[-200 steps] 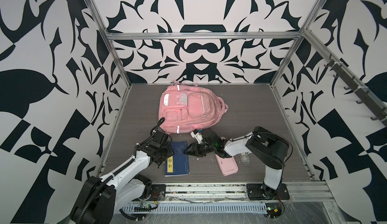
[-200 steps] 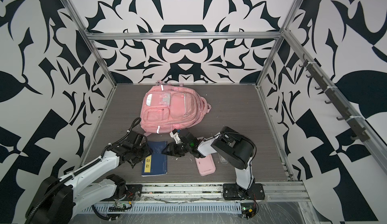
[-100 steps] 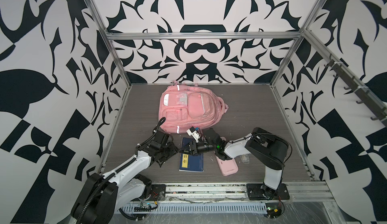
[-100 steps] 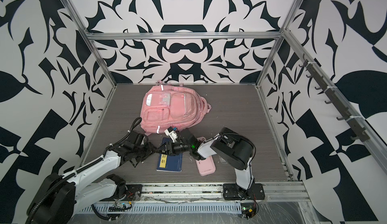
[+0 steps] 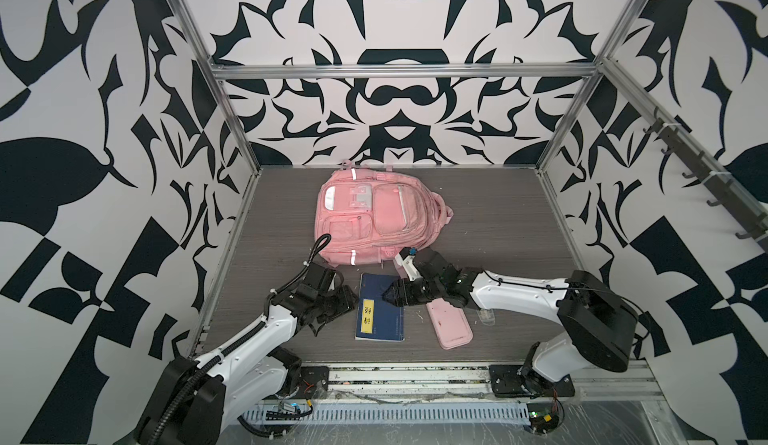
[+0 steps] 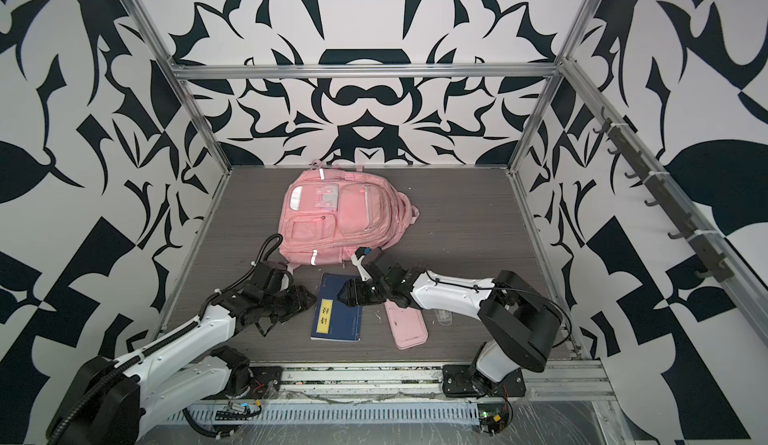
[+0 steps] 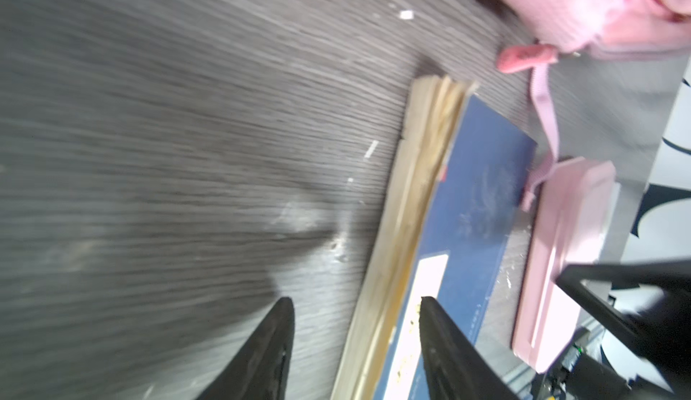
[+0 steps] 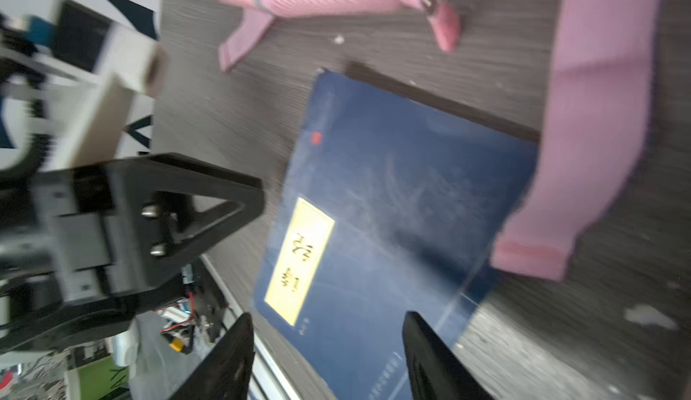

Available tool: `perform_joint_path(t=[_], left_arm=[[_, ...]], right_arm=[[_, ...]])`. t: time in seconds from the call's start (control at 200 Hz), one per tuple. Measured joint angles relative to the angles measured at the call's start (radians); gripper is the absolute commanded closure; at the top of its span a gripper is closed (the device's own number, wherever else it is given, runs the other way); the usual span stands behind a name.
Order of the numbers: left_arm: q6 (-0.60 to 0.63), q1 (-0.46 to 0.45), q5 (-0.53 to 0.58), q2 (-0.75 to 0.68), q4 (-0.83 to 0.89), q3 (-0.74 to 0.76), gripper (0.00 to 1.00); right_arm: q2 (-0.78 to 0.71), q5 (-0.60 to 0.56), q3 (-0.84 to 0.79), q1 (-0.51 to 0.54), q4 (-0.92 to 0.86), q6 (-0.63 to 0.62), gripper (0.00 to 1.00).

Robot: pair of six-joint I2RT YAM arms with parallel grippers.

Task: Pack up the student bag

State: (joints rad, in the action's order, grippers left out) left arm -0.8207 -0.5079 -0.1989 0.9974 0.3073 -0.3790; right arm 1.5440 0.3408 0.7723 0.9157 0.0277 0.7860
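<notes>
Letting go, that's the story here: the right hand (image 5: 390,295) has just spread its fingers, and the blue notebook (image 5: 380,314) it was dragging half a second ago now lies flat on the counter (image 5: 498,222), nothing clamped on it. Compared with a second ago the book has slid over towards the middle, so it now sits just in front of the student bag (image 5: 365,218) and right beside the pink pencil case (image 5: 451,324). The right hand's tips hang over the book's far right edge, and in the right wrist view the cover's corner shows between the two parted fingers. Over on the other side, the left hand (image 5: 351,297) is apart as well, straddling the book's page edge. The left wrist view is smeared, so whether a finger actually touches the paper I can't say. The bag itself hasn't budged: it lies flat towards the back of the counter, straps trailing forward, nothing packed yet and no pocket visibly opened. By my reading this was a repositioning move, lining the book up for a proper pickup, with opening the bag left to do.
</notes>
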Motion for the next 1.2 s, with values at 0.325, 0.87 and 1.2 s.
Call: perform_joint_path(t=[0.325, 0.87, 1.2], left_arm=[[0.048, -0.074, -0.009, 0.063, -0.038, -0.002, 0.56], [0.053, -0.163, 0.098, 0.324, 0.034, -0.168, 0.82], [-0.002, -0.175, 0.116, 0.320, 0.024, -0.155, 0.84]], right_arm=[[0.031, -0.050, -0.056, -0.002, -0.032, 0.021, 0.36], [0.107, -0.027, -0.007, -0.009, 0.035, 0.035, 0.38], [0.108, 0.019, -0.116, -0.048, 0.291, 0.129, 0.43]])
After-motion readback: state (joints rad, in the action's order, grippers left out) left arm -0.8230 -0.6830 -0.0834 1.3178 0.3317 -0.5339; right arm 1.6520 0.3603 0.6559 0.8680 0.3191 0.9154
